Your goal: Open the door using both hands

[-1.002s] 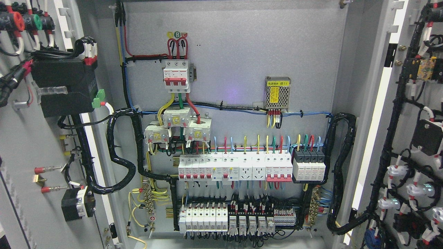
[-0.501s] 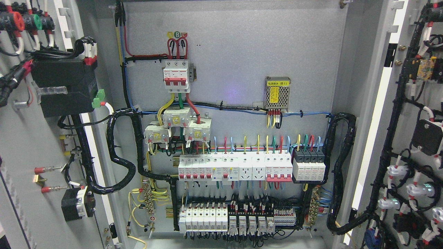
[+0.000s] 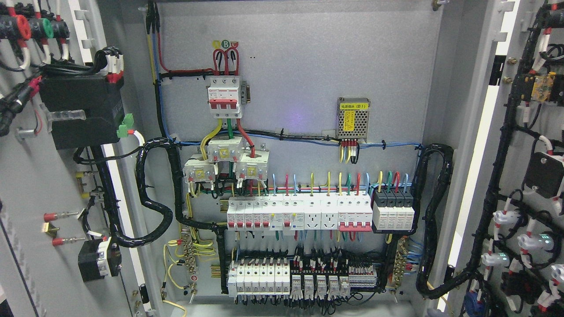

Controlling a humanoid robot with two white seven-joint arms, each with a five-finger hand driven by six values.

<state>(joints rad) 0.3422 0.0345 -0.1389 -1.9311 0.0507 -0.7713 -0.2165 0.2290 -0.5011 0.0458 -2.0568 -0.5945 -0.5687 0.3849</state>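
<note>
Both grey cabinet doors stand swung wide open. The left door (image 3: 26, 185) fills the left edge, its inner face carrying black modules and wiring. The right door (image 3: 524, 132) fills the right edge, with black cable looms and indicator lamps on its back. Between them the cabinet's back panel (image 3: 308, 66) is fully exposed. Neither of my hands nor any arm shows in the head view.
On the back panel sit a red-and-white main breaker (image 3: 224, 97), a small mesh power supply (image 3: 353, 119), a row of white breakers (image 3: 299, 213) and lower terminal blocks (image 3: 304, 277). Thick black cable bundles (image 3: 154, 189) loop to each door.
</note>
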